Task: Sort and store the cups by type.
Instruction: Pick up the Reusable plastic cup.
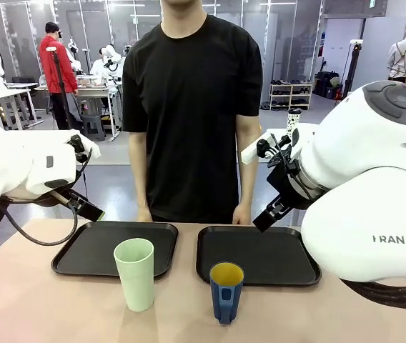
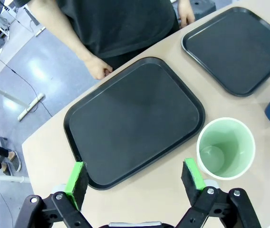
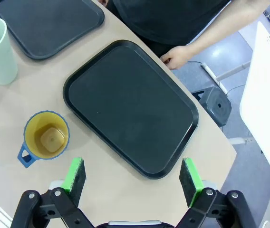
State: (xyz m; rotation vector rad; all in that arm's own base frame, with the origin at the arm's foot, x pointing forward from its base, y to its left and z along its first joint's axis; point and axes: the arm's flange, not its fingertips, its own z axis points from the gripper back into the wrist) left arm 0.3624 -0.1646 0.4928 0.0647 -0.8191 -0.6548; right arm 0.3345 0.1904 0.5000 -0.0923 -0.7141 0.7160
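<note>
Table (image 1: 24, 304): pale top, with a person (image 1: 189, 107) standing at the far side.
Left claw (image 2: 134, 167): wide open, holding nothing. It hangs high over the near edge of the left tray, close to the green cup.
Left tray (image 1: 81, 250): bare, maybe waiting for one kind of cup.
Green cup (image 1: 134, 273): upright on the table, just in front of the left tray.
Blue cup (image 1: 226, 291): upright in front of the right tray, handle toward the robot.
Right tray (image 1: 264, 254): bare too.
Right claw (image 3: 132, 165): wide open, nothing in it, high above the right tray's near edge.
</note>
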